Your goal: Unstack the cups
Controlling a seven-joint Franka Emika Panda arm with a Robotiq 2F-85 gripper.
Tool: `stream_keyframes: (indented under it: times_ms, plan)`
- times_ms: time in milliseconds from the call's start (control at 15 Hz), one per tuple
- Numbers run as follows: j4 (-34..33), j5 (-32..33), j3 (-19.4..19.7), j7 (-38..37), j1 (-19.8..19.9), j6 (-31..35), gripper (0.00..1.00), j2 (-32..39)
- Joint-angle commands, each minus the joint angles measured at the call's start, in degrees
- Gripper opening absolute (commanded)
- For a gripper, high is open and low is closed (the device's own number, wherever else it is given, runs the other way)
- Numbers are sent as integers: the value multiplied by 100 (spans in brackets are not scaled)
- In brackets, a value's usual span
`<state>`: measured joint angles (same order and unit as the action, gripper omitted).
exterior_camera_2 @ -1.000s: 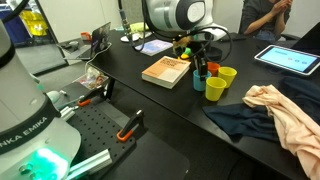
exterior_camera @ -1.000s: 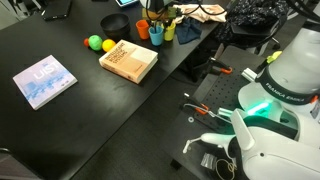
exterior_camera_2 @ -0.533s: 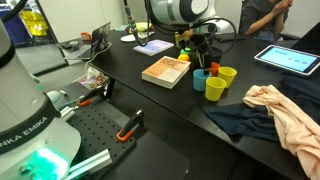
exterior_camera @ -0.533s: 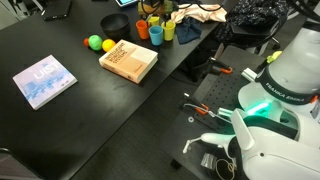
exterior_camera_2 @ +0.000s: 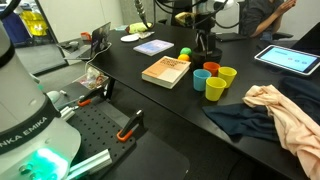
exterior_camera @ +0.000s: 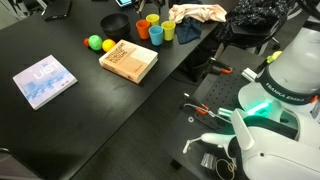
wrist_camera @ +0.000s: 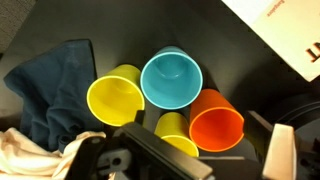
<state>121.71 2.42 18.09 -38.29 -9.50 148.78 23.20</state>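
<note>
Wrist view | end effector (wrist_camera: 185, 138) spread, empty, hovers over cluster | blue cup (wrist_camera: 171, 78), orange cup (wrist_camera: 216, 118), yellow cups (wrist_camera: 113, 97) touch, upright on desk (wrist_camera: 50, 25), beside cloth (wrist_camera: 45, 85) | you should straddle one wall only, descend straight, lift vertically.

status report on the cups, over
End effector overhead, open. Blue cup, orange cup, two yellow cups upright, bunched. Dark cloth close beside them.

Blue cup (wrist_camera: 171, 78), orange cup (wrist_camera: 217, 117) and 2 yellow cups (wrist_camera: 115, 98) clustered close together, dark blue cloth (wrist_camera: 45, 85) just beside.
</note>
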Motion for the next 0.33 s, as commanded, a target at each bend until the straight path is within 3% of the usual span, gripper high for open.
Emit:
stream_keyframes:
  times_ms: [0, 267]
  plan:
    - [-20, 352, -191, 131, 172, -329, 100, -265]
    - [-60, 336, -268, 11, 248, -245, 100, -143]
